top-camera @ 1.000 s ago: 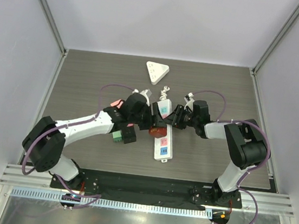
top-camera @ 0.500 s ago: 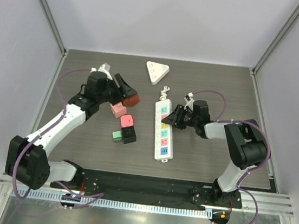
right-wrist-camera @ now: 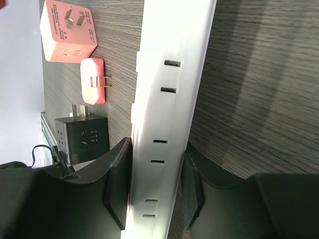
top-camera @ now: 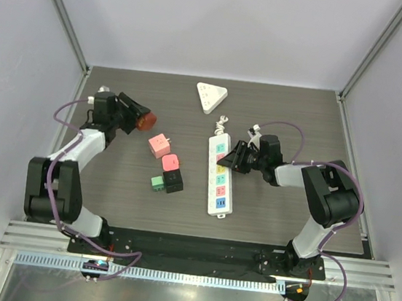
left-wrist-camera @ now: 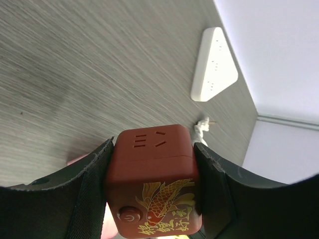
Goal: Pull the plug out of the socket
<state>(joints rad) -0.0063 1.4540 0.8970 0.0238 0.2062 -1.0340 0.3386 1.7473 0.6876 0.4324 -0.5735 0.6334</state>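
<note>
Your left gripper (top-camera: 131,110) is clenched on the red plug (top-camera: 144,121), a cube with a golden fish drawn on one side. In the left wrist view, its black fingers (left-wrist-camera: 84,189) press the cube from both sides. The plug is held over the far left part of the table (top-camera: 300,119), well apart from the power strip (top-camera: 220,176), so it is out of the socket.

Your right gripper (top-camera: 234,157) is grasping the power strip across its thickness, with one jaw on the labelled top and the other on the underside. The strip is white with coloured labels and is near the middle of the table.

Between the two grippers you see a pink cube (top-camera: 160,145). Nearer to the arm bases there is a small pink plug (top-camera: 171,163), a black adapter (top-camera: 175,181) and a green piece (top-camera: 157,183) just beside the adapter. A white triangular socket (top-camera: 211,96) lies at the far edge, apart from everything else.
</note>
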